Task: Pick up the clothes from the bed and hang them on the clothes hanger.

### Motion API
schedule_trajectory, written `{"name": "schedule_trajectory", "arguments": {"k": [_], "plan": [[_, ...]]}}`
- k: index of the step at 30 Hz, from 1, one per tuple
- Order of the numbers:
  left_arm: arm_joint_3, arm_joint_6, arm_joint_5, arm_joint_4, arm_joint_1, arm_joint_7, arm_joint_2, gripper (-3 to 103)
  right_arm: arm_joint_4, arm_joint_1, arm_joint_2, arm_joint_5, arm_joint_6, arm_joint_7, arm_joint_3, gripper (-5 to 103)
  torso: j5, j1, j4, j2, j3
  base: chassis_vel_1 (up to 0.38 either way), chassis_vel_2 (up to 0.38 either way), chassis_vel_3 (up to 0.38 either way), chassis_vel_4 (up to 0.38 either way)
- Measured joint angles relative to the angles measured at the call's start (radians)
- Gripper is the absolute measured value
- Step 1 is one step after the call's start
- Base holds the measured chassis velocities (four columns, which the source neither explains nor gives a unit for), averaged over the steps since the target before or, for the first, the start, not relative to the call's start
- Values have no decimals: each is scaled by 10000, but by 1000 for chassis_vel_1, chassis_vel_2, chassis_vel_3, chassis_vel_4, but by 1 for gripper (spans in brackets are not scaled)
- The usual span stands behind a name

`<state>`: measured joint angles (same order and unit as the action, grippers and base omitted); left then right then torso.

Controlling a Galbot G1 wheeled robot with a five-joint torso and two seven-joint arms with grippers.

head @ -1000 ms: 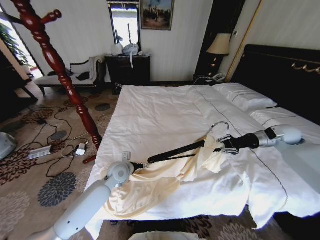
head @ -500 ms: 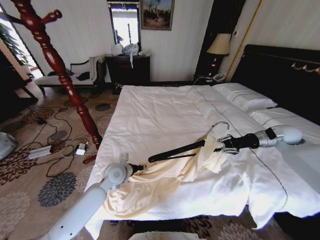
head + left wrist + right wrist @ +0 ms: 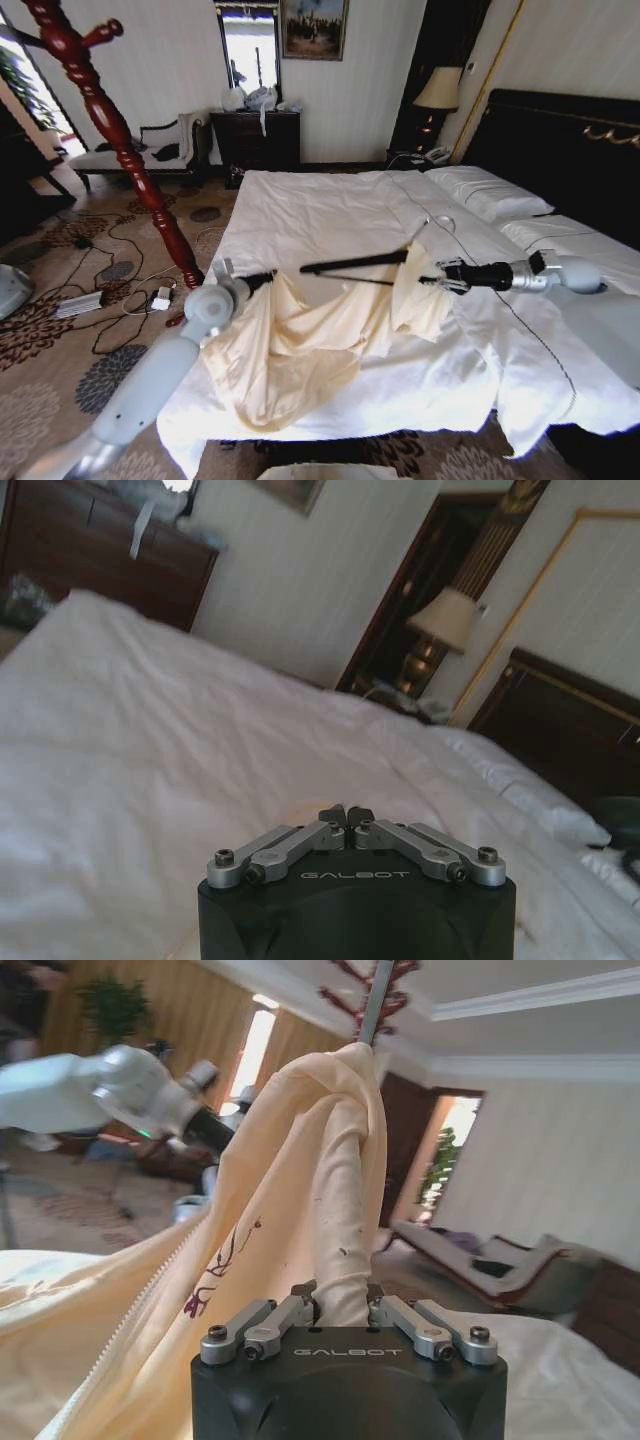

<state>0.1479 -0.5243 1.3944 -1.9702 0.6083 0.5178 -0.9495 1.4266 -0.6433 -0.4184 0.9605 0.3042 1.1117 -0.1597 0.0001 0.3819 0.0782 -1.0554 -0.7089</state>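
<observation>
**A:** so where's the garment (image 3: 300, 345) at right now?

**B:** Off the bed (image 3: 330, 215) mostly. It's strung between the two arms over the near half of the duvet, draped on a black hanger (image 3: 360, 265) with a silver hook, and the loose lower part sags down toward the front edge of the mattress. Looks like the bottom hem is touching or nearly touching the bedding, can't tell which.

**A:** and the grippers?

**B:** Left gripper (image 3: 262, 277) is at the near-left corner of the bed, holding one end of the cloth. In its own wrist cam the fingertips (image 3: 345, 818) are pinched together, a sliver of cream fabric just below them. Right gripper (image 3: 440, 275) is out over the middle of the bed on the other end, jaws clamped on a bunched roll of the fabric (image 3: 345, 1260) where it wraps the hanger's arm.

**A:** so the pickup's done?

**B:** I'd say pretty much, yeah. The hanging part isn't. The red wooden coat stand (image 3: 120, 140) is on the carpet off to the left of the bed, well apart from the garment, nothing on its pegs that I can see. So my read: lift finished, carry-over and hooking it on a peg both left to do.
</observation>
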Motion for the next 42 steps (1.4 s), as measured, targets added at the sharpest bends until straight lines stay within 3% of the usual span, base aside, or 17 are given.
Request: {"name": "schedule_trajectory", "arguments": {"k": [3,6,8,10,11,15,17,19,23,24,28,30,32,35,36,38,42], "plan": [[252,255,-166,-491,-44,-285,471,0,-52,154,-186,54,-7,-451,39,18,2,3,1,0,-1,0,0,0,0],[498,244,-918,-2001,1599,-593,1470,0,-16,52,-176,49,72,-487,-72,18,-3,1,-10,-1,1,0,0,0,0],[489,150,-1188,-2257,2069,-611,1585,0,5,-14,-160,0,125,-486,-93,18,-5,0,-8,-1,2,0,0,0,0],[155,-400,-2416,-3099,4177,-561,1855,0,43,-231,-161,-248,308,-428,-127,18,-5,-3,-4,-1,2,0,0,0,0],[155,-400,-2416,-3099,4177,-561,1855,0,43,-231,-161,-248,308,-428,-127,18,-5,-3,-4,-1,2,0,0,0,0],[-662,-1496,-2658,-3362,5714,572,1945,0,36,-305,-285,-506,399,-312,-52,18,-3,-3,-6,-1,3,0,0,0,0],[-1058,-1942,-1965,-3297,5839,1537,1938,0,29,-301,-373,-620,414,-266,40,18,-3,-3,-7,-1,2,0,0,0,0],[-1404,-2103,-613,-3113,5532,2733,1849,0,27,-303,-456,-712,427,-198,118,18,-3,-3,1,-1,2,0,0,0,0],[-1374,-2104,527,-3088,5395,3362,1812,3,12,-379,-509,-827,483,-33,120,18,-1,0,3,-1,0,0,0,0,0],[-1194,-2105,1280,-3334,5459,3619,1826,14,2,-454,-519,-878,520,52,64,18,-1,1,-2,-1,0,0,0,0,0],[-983,-2105,2319,-4076,5627,3772,2028,24,-12,-539,-519,-890,560,144,-42,18,-1,-1,-3,-1,0,0,0,0,0],[-913,-2112,3012,-4941,5814,3391,2440,36,-53,-544,-514,-890,573,250,-101,18,0,-1,-3,-1,1,0,0,0,0],[-913,-2138,3016,-5098,5835,3199,2535,36,-63,-538,-515,-891,573,268,-103,18,0,-1,-4,-1,1,0,0,0,0],[-963,-2166,2330,-5368,5580,2097,2866,52,-80,-466,-520,-892,573,294,-123,18,-1,-1,-4,-1,1,0,0,0,0],[-966,-2166,2246,-5367,5481,2043,2866,57,-79,-456,-520,-889,573,295,-127,18,-1,-1,-5,-1,1,0,0,0,0],[-957,-2166,2109,-5256,5162,2031,2797,62,-73,-439,-516,-876,574,297,-135,18,0,-1,-5,-1,1,0,0,0,0],[-961,-2158,2236,-4451,4177,2903,2157,74,-64,-435,-464,-848,573,325,-168,18,-2,-1,-2,-2,1,0,0,0,0]]}}
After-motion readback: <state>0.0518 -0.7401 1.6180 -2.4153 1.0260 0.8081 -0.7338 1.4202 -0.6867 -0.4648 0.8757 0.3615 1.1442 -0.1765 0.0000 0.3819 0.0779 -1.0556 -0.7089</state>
